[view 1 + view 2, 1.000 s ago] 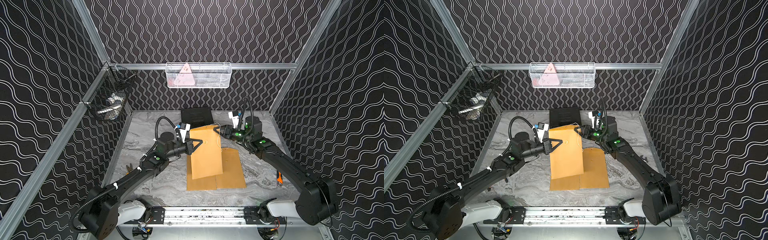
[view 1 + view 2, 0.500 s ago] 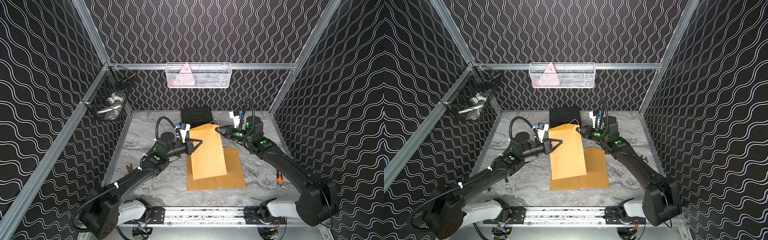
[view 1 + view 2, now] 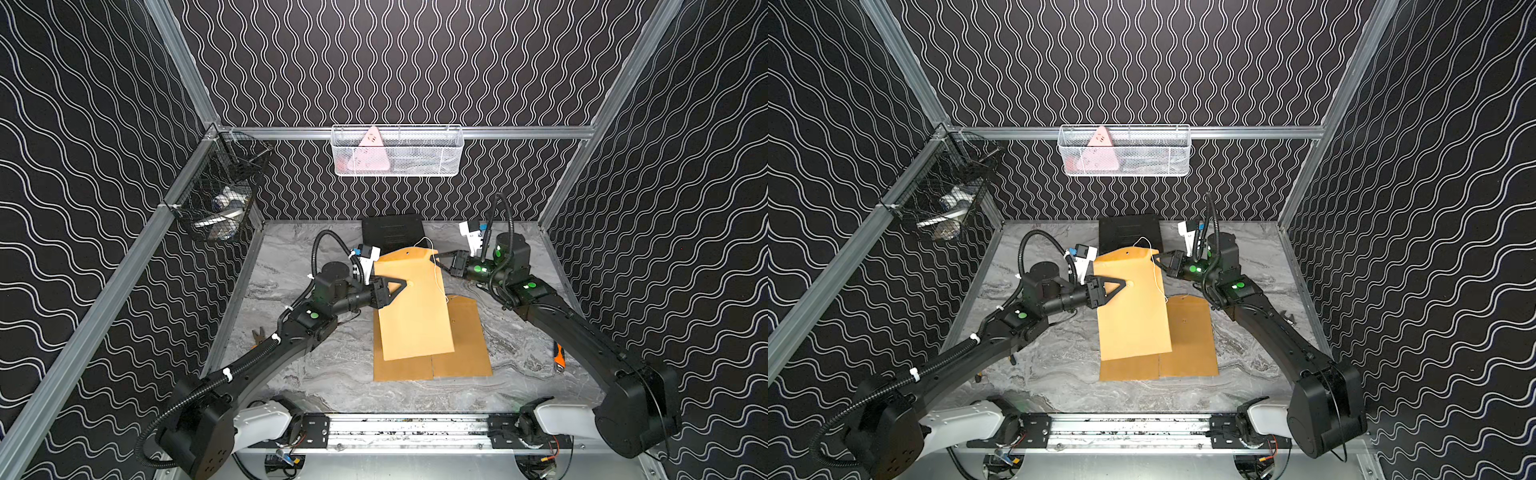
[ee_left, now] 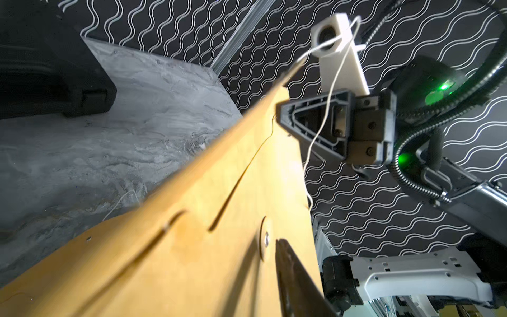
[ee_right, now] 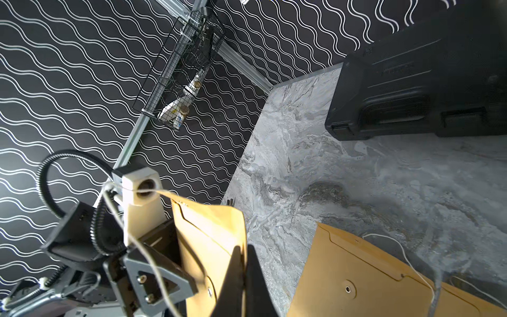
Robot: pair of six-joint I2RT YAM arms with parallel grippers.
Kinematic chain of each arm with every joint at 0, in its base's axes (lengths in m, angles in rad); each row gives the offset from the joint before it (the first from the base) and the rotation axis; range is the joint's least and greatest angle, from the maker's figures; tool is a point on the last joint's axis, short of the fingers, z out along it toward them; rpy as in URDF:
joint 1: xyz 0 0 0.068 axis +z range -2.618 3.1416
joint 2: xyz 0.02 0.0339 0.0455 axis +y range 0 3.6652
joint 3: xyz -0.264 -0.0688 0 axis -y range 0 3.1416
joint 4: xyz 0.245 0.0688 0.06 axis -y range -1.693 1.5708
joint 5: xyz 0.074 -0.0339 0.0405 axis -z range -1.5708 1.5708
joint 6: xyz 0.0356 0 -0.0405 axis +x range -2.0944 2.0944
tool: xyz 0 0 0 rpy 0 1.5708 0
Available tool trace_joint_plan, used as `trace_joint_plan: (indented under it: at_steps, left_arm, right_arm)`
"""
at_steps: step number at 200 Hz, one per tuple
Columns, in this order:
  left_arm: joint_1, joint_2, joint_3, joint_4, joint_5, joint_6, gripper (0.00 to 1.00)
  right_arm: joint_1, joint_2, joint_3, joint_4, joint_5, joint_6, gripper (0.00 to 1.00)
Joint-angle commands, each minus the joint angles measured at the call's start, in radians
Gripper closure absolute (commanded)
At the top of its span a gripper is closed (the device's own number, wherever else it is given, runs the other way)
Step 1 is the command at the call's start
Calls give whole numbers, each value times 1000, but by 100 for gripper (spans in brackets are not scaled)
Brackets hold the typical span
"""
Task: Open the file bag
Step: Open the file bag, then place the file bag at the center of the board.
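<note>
Kraft-brown paper file bag [image 3: 411, 316] is held up between my fingers: right gripper [image 3: 436, 258] clamped tight on one side edge, left gripper [image 3: 401, 285] part-open, loosely straddling the other. I'd hold the right pinch firm and catch the flap [image 3: 409, 258] just above my left fingertips [image 3: 395, 286].

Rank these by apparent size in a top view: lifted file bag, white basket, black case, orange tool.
1. Tied: lifted file bag and white basket look about alike; the bag is raised nearer the camera, so they stay unranked.
2. black case
3. orange tool
</note>
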Motion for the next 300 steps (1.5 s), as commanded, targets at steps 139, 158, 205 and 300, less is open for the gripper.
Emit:
trace_joint_plan:
  at_steps: [139,158,205,300]
  left_arm:
    - [66,-5,66,13,-40,34,75]
    - [70,-3,61,29,-36,25,77]
    - [81,15,59,55,-18,9,95]
    - [106,8,49,58,-42,-2,100]
  right_arm:
    - [0,-21,-5,-56,-23,-53,100]
    - [-1,-14,-1,-65,-31,-60,100]
    - [0,-9,3,-73,-39,-66,100]
    - [-1,-23,-5,-103,-60,-78,81]
